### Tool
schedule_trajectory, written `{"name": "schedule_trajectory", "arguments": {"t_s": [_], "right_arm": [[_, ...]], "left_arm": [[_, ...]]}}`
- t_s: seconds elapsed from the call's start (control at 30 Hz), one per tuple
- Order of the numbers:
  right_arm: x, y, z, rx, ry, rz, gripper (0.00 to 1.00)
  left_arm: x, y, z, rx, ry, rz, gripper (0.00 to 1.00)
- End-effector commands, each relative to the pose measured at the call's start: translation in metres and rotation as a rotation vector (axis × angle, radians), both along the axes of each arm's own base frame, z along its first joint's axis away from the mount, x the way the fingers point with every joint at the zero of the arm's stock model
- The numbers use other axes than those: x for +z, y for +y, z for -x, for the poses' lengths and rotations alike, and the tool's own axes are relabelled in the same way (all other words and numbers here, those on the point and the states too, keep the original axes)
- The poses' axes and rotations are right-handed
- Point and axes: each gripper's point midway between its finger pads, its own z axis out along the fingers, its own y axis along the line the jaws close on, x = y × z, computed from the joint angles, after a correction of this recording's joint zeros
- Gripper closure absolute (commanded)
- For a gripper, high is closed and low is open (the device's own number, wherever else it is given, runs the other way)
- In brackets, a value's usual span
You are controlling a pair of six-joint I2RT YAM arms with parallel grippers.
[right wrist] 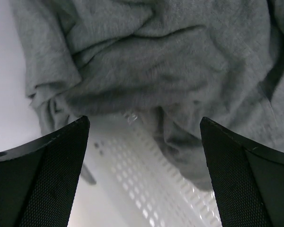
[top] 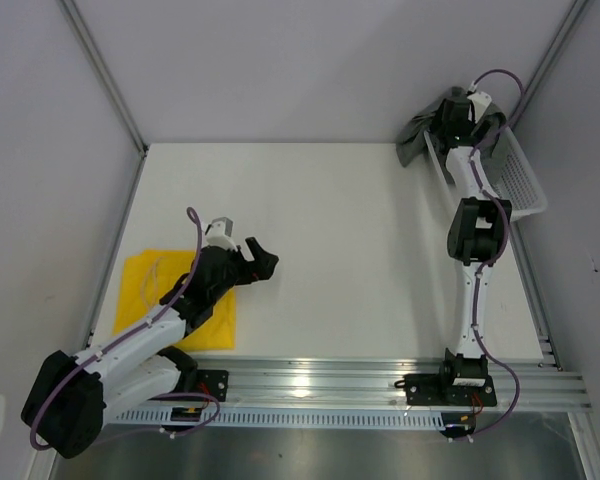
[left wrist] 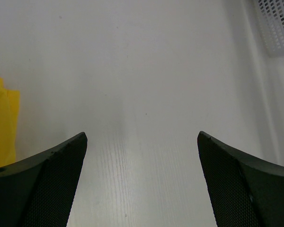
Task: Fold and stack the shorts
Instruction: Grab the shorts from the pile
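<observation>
The yellow shorts [top: 155, 285] lie folded flat at the table's near left; their edge shows in the left wrist view [left wrist: 2, 123]. My left gripper [top: 260, 256] is open and empty, just right of them over bare table. The grey-green shorts [top: 417, 133] hang crumpled over the rim of the white mesh basket [top: 520, 180] at the far right. My right gripper [top: 458, 112] is open above them; in its wrist view the grey cloth [right wrist: 146, 61] fills the top, draped over the basket wall [right wrist: 146, 175], and lies beyond the fingertips [right wrist: 66, 142].
Aluminium frame posts [top: 105, 75] rise at the back corners. A metal rail [top: 380, 378] with the arm bases runs along the near edge. The basket's corner shows in the left wrist view [left wrist: 277, 26].
</observation>
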Motion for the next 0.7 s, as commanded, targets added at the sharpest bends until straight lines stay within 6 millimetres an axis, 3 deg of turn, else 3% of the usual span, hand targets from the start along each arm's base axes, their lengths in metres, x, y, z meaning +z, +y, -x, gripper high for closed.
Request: {"name": "schedule_trajectory", "arguments": {"t_s": [0.0, 0.23, 0.3, 0.33, 0.37, 0.4, 0.43, 0.47, 0.53, 0.63, 0.67], "right_arm": [[-0.013, -0.02, -0.008, -0.079, 0.032, 0.086, 0.01], [-0.055, -0.048, -0.011, -0.187, 0.022, 0.118, 0.03], [-0.057, -0.055, -0.014, -0.202, 0.001, 0.122, 0.25], [-0.061, -0.059, -0.015, -0.209, 0.002, 0.121, 0.39], [-0.059, -0.065, -0.015, -0.219, -0.004, 0.12, 0.62], [-0.055, -0.068, -0.015, -0.224, -0.013, 0.117, 0.71], [-0.041, -0.07, -0.016, -0.231, -0.042, 0.112, 0.81], [-0.031, -0.074, -0.014, -0.247, -0.063, 0.111, 0.98], [0.0, -0.072, -0.013, -0.26, -0.122, 0.101, 1.0], [0.083, -0.053, -0.004, -0.291, -0.273, 0.148, 1.0], [0.12, -0.051, 0.009, -0.319, -0.303, 0.198, 1.0]], "left_arm": [[0.01, -0.011, -0.005, -0.009, -0.05, 0.071, 0.01], [0.003, -0.007, -0.006, 0.01, -0.04, 0.058, 0.01], [0.001, -0.007, -0.007, 0.012, -0.033, 0.053, 0.01], [-0.001, -0.008, -0.007, 0.011, -0.027, 0.048, 0.01], [-0.001, -0.008, -0.008, 0.012, -0.026, 0.045, 0.01], [-0.003, -0.008, -0.009, 0.012, -0.019, 0.04, 0.01], [-0.001, -0.008, -0.01, 0.015, -0.027, 0.044, 0.01], [-0.002, -0.007, -0.01, 0.02, -0.026, 0.045, 0.01], [-0.003, -0.008, -0.01, 0.02, -0.033, 0.054, 0.01], [-0.003, -0.008, -0.009, 0.021, -0.038, 0.054, 0.01], [-0.001, -0.01, -0.009, 0.018, -0.042, 0.056, 0.01]]}}
